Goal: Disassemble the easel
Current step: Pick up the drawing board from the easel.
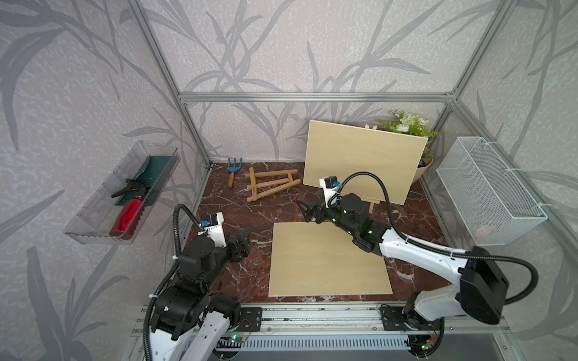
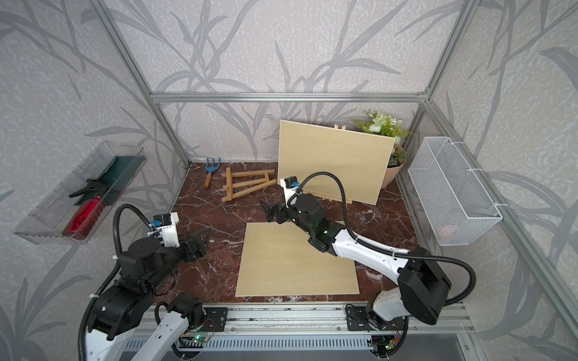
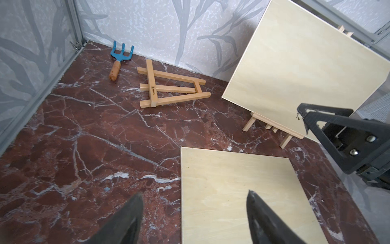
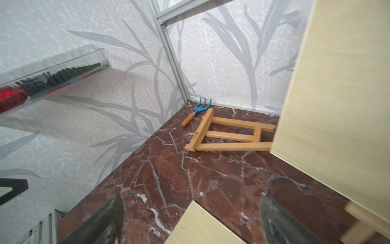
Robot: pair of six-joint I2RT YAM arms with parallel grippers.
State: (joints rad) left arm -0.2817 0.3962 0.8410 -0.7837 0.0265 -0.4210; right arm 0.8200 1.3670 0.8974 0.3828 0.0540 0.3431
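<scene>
My left pincer [image 1: 242,247] hangs wide and empty beside the flat board [image 1: 328,262] on the table [image 1: 237,212]; my right pincer [image 1: 308,212], wider still, hovers over its far edge. Behind, the standing board [image 1: 364,159] rests on the upright easel [image 1: 372,204]: lifting the flat one comes next, I judge.

Soft, even, fairly bright light fills the booth in both top views and leaves only faint, diffuse shadows under the arms on the marble table [image 1: 266,215]. Wide-angle distortion stretches the wallpaper and splays the aluminium posts [image 1: 162,62] toward 10 and 2 o'clock. The left wrist view is crisp apart from its own out-of-focus left fingers [image 3: 126,219]. The right wrist view is softer: it is smeared across the leaning wooden panel [image 4: 337,105], the right fingers [image 4: 105,221] are blurred, and pale reflections lie on the clear wall tray [image 4: 52,63].
</scene>
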